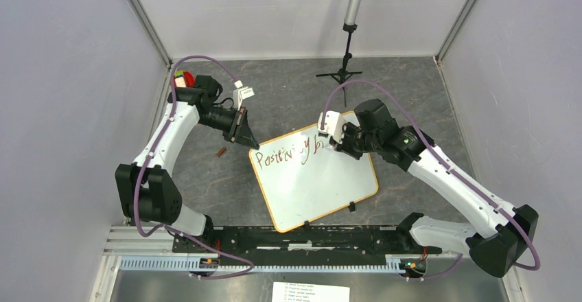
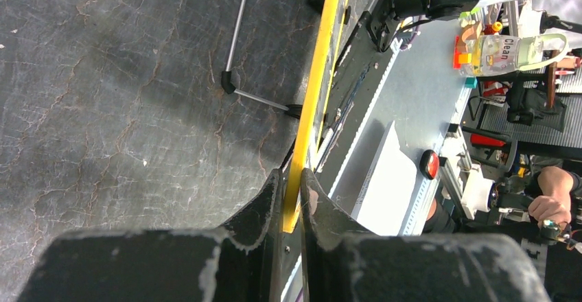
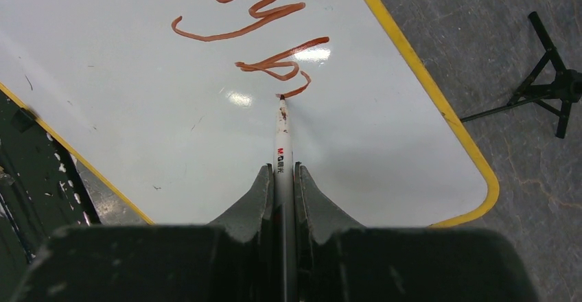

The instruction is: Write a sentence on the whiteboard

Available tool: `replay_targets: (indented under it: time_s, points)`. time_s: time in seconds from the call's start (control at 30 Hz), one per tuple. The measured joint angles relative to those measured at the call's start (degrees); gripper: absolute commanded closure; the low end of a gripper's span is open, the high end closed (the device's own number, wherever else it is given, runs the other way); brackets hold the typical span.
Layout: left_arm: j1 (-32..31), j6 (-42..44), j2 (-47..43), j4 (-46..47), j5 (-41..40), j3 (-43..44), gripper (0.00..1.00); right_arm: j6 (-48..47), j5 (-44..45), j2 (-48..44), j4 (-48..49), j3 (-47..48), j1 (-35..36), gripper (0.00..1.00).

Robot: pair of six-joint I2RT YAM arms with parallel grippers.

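Your whiteboard (image 1: 322, 185) sits skewed on a metal stand in the middle of the dark table (image 1: 412, 96). Your left gripper (image 2: 292, 178) is pinching its yellow edge at the far-left corner. Your right gripper (image 3: 282, 171) is squeezed tight on a white marker (image 3: 282, 134), with the tip touching the board right at the end of the sentence (image 1: 288, 154), which only reads "Positivity b" at this point.

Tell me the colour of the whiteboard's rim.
The whiteboard rim is yellow; the right wrist view shows it best.

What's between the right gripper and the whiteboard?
A white marker, pinched by the right gripper, its tip touching the whiteboard. The right wrist view shows it.
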Motion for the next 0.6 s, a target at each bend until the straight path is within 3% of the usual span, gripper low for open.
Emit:
replay_targets:
  time_s: [0.6]
  points:
    - [0.0,0.0,0.0,0.1,0.0,0.0,0.98,0.2,3.7,0.3,0.8,1.7,-1.0,1.0]
